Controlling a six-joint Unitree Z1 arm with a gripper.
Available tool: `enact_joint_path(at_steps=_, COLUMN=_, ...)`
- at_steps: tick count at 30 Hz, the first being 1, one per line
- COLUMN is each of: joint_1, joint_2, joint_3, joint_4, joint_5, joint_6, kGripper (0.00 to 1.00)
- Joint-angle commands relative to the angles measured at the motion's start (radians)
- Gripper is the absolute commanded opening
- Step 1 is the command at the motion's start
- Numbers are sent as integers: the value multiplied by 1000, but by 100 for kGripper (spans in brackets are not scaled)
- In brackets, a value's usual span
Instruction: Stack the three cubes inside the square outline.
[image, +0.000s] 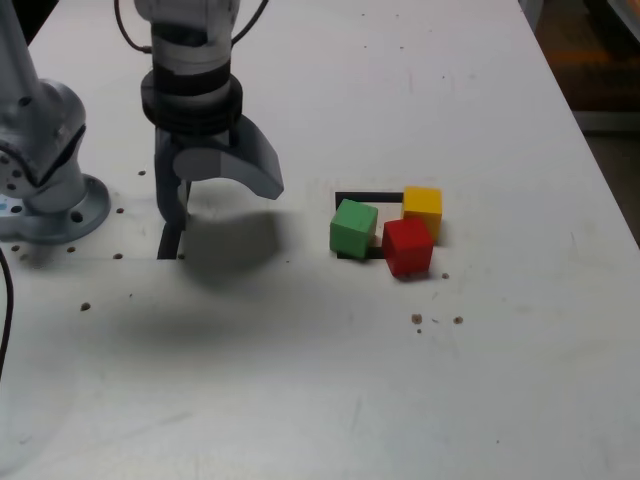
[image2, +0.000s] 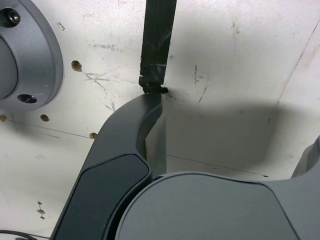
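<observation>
The white table (image: 480, 400) carries everything, and I take the square outline (image: 368, 195) of black tape as my landmark. My arm's grey base (image: 45, 200) sits far from the outline, at the exterior view's left edge. My end effector (image: 215, 195) hangs well apart from the outline, toward the exterior view's left, pointing down with its jaws spread wide and nothing between them; below it lies a short black tape strip (image2: 157, 45), which the wrist view shows running up to the tip of one finger (image2: 145, 107). The green cube (image: 353, 228) sits over the outline's side nearer my end effector. The red cube (image: 408, 247) rests at the outline's near corner on the exterior view's right, just beside the green one. The yellow cube (image: 423, 209) stands at the outline's far corner on that same side, touching the red. None is stacked on another.
</observation>
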Motion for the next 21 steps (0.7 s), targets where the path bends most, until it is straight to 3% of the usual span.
enact_joint_path(at_steps=1, joint_1=-2, joint_2=10, joint_3=-31, joint_4=23, joint_5=6, joint_6=-2, kGripper=99)
enact_joint_path(at_steps=11, joint_1=-2, joint_2=28, joint_3=-232, joint_4=212, joint_5=50, joint_6=4, kGripper=98)
enact_joint_path(at_steps=21, joint_1=-2, joint_2=114, joint_3=-432, joint_4=335, joint_5=56, joint_6=32, kGripper=98)
